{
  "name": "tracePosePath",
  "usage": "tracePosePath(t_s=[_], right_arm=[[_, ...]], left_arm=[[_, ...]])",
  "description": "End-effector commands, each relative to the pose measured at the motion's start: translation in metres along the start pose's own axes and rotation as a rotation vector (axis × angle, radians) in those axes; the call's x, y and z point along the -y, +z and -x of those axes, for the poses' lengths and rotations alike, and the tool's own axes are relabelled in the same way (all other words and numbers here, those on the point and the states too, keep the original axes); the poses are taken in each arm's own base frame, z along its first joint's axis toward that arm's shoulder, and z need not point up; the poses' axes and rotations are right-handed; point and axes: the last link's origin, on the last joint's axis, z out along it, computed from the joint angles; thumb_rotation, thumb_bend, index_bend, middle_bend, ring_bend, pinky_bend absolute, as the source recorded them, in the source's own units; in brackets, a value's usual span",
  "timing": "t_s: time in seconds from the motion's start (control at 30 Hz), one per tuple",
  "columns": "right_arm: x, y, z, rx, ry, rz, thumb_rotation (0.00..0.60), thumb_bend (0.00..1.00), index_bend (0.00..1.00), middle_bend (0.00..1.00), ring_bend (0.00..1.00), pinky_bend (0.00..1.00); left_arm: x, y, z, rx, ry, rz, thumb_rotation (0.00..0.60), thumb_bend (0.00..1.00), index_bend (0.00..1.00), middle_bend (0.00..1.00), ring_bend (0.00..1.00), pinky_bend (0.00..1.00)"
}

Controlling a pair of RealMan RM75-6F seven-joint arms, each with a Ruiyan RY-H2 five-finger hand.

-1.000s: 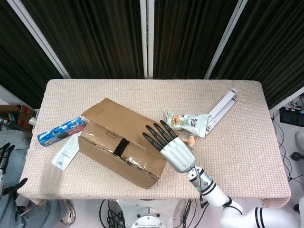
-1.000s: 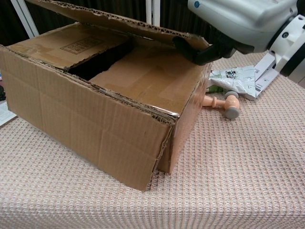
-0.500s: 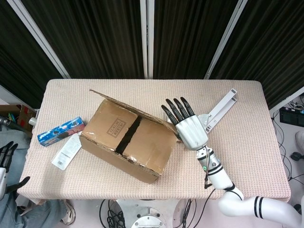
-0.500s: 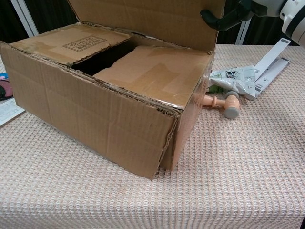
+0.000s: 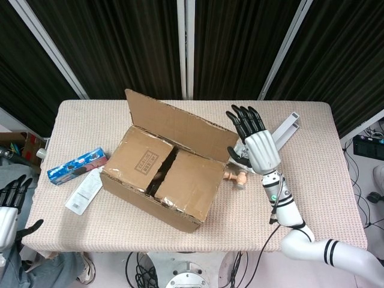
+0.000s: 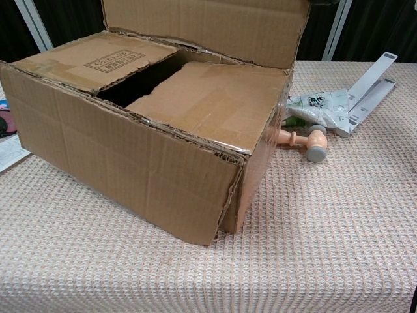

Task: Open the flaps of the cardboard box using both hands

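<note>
The cardboard box [image 5: 157, 182] lies slanted on the middle of the table. Its long far flap [image 5: 180, 127] stands upright; in the chest view this flap [image 6: 202, 26] rises behind the top. Two inner flaps [image 6: 88, 60] [image 6: 208, 98] still lie flat with a dark gap between them. My right hand [image 5: 259, 146] hovers right of the raised flap with its fingers spread, apart from the cardboard and holding nothing. My left hand [image 5: 8, 209] hangs off the table's left edge, fingers apart and empty. Neither hand shows in the chest view.
A blue packet [image 5: 77, 165] and a white leaflet [image 5: 84, 191] lie left of the box. A wooden toy hammer [image 6: 303, 140], a snack bag [image 6: 319, 104] and a white stand [image 6: 374, 85] lie to its right, under and around my right hand.
The far flap went from leaning over the box to standing upright. My right hand swung it up, then let go and drew off to the right. The left hand shifted slightly.
</note>
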Motion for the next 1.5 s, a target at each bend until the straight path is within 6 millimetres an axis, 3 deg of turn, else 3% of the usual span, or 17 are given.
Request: tracePosePath(t_s=[0.03,0.27,0.43,0.67,0.77,1.0,1.1,1.2,1.3,1.37,1.5], right_arm=[[-0.018,0.009,-0.006,-0.029,0.058,0.051,0.6,0.22,0.0,0.0,0.0,0.0],[-0.046,0.012,-0.011,-0.067,0.127,0.13,0.6,0.23,0.0,0.0,0.0,0.0],[-0.046,0.006,-0.019,-0.071,0.197,0.072,0.6,0.24,0.0,0.0,0.0,0.0],[-0.013,-0.006,-0.038,-0.057,0.197,-0.098,0.6,0.28,0.0,0.0,0.0,0.0],[0.006,-0.009,-0.045,-0.013,0.114,-0.159,0.6,0.27,0.0,0.0,0.0,0.0],[0.044,-0.016,-0.028,0.238,-0.185,-0.266,0.6,0.17,0.0,0.0,0.0,0.0],[0.061,-0.016,-0.014,0.347,-0.223,-0.307,0.6,0.3,0.0,0.0,0.0,0.0],[0.075,-0.014,-0.001,0.43,-0.212,-0.329,0.6,0.49,0.02,0.12,0.04,0.06],[0.09,-0.011,0.008,0.481,-0.166,-0.359,0.6,0.61,0.22,0.25,0.22,0.25],[0.097,-0.008,0.012,0.483,-0.155,-0.381,0.6,0.63,0.3,0.31,0.24,0.24],[0.107,-0.005,0.021,0.524,-0.145,-0.413,0.6,0.62,0.35,0.37,0.23,0.22]], left_arm=[[-0.003,0.003,-0.001,0.005,0.009,0.003,0.6,0.0,0.02,0.02,0.09,0.21],[-0.006,0.008,-0.004,0.018,0.02,-0.001,0.6,0.0,0.02,0.02,0.09,0.21],[-0.01,0.012,-0.005,0.018,0.002,0.002,0.6,0.0,0.02,0.02,0.09,0.21],[-0.013,0.015,-0.006,0.008,-0.022,0.011,0.6,0.0,0.02,0.02,0.09,0.21],[-0.013,0.014,-0.007,0.001,-0.032,0.011,0.6,0.0,0.02,0.02,0.09,0.21],[-0.01,0.008,-0.009,-0.015,-0.057,0.005,0.6,0.0,0.02,0.02,0.09,0.21],[-0.009,0.005,-0.008,-0.016,-0.067,0.003,0.6,0.0,0.02,0.02,0.09,0.21],[-0.006,0.002,-0.009,-0.022,-0.081,-0.001,0.6,0.0,0.02,0.02,0.09,0.21],[-0.003,-0.001,-0.011,-0.029,-0.095,-0.009,0.6,0.0,0.02,0.02,0.09,0.21],[-0.001,-0.002,-0.012,-0.031,-0.109,-0.015,0.6,0.0,0.02,0.02,0.09,0.21],[0.004,-0.005,-0.013,-0.033,-0.139,-0.031,0.6,0.0,0.02,0.02,0.09,0.21]])
